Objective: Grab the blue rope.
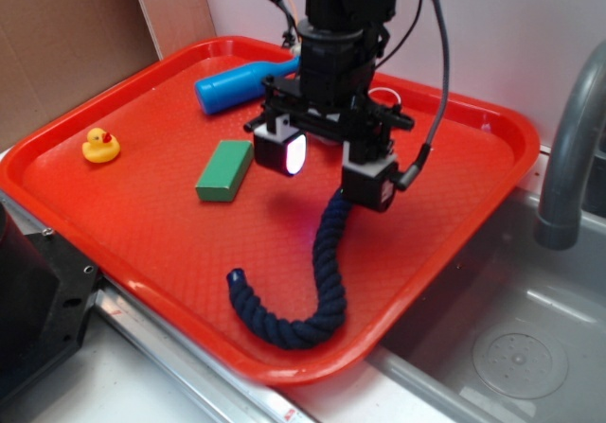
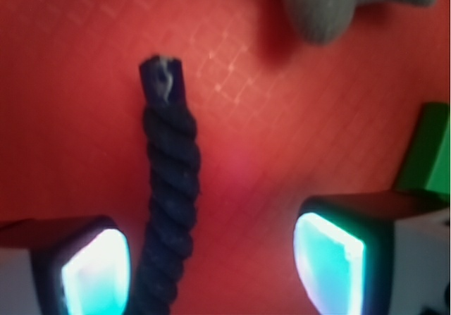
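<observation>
Caution: Off-Centre Grasp Risk

Currently the jaws of the gripper (image 2: 211, 266) stand spread, holding nothing, above the red plastic tray (image 1: 445, 205). The thick navy twisted cotton rope (image 2: 169, 188) lies on the tray floor in a J, its upper end between the pads but close against one. Closing now may nudge it sideways or pinch only its edge. The green block (image 1: 224, 169) lies near.

**Red tray and its contents**

A red tray (image 1: 142, 224) sits beside a steel sink (image 1: 511, 338). On it lie a blue rope (image 1: 327, 272) curved like a J, a green block (image 1: 224, 169), a yellow duck (image 1: 100, 146), a blue bottle (image 1: 241, 84) and a grey object (image 2: 338, 5).
</observation>
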`<state>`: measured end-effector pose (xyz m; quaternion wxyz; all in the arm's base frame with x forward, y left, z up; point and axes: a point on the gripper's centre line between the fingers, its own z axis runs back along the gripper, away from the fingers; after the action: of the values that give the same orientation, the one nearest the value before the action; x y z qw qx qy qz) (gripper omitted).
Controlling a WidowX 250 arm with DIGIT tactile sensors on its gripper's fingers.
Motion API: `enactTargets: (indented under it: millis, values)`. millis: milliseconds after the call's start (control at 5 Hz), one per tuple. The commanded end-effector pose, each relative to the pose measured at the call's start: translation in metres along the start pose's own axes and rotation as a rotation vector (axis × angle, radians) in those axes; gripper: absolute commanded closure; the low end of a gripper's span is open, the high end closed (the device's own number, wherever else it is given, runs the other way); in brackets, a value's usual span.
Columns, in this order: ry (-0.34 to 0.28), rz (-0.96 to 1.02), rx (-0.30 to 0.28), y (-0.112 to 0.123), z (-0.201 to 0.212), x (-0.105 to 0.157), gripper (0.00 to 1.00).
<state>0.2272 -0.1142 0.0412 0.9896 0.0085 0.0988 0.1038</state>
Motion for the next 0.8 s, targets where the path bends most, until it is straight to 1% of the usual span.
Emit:
enactTargets:
  millis: [0,400,600]
  values:
    - [-0.055,0.000,-0.020,-0.002,-0.003,0.007,1.00]
    - [-0.049,0.004,-0.005,-0.007,-0.021,0.014,1.00]
    - [-0.046,0.017,-0.017,-0.005,-0.023,0.012,1.00]
